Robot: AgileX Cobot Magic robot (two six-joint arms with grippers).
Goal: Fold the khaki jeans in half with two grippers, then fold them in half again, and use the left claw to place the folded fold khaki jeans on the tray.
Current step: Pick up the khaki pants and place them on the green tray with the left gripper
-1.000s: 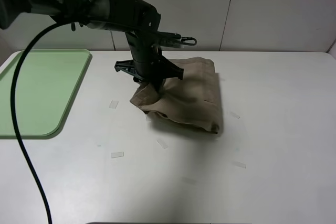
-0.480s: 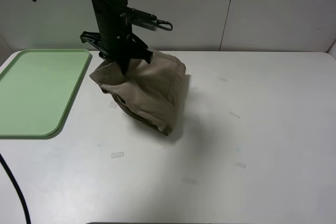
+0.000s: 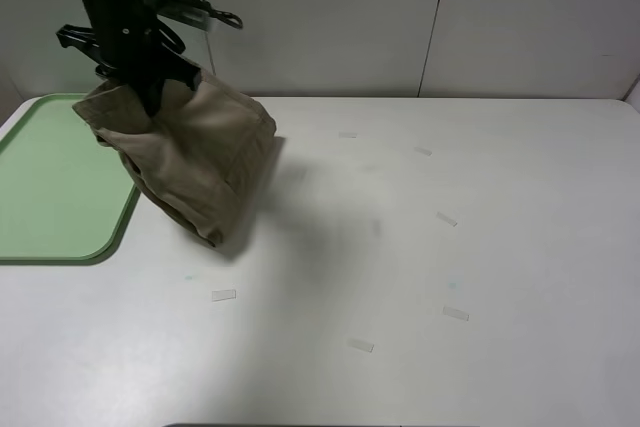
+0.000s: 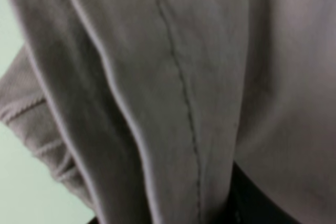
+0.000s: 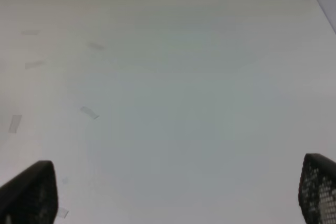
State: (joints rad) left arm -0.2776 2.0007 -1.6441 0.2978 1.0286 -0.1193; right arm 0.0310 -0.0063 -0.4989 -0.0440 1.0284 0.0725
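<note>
Folded khaki jeans [image 3: 195, 162] are held pinched in the left tool [image 3: 150, 97] beside the tray [image 3: 50, 182] — lowering and release judged next; right tool [image 5: 168, 192] spread.

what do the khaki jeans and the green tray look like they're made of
The khaki jeans look like woven cotton twill, matte: soft folds, a stitched seam and ribbed hem edges show in the left wrist view, and they drape limply from the left claw. The tray looks like moulded plastic, pale green with a smooth, slightly satin face, rounded corner and low raised rim; the exact plastic can't be told.
</note>
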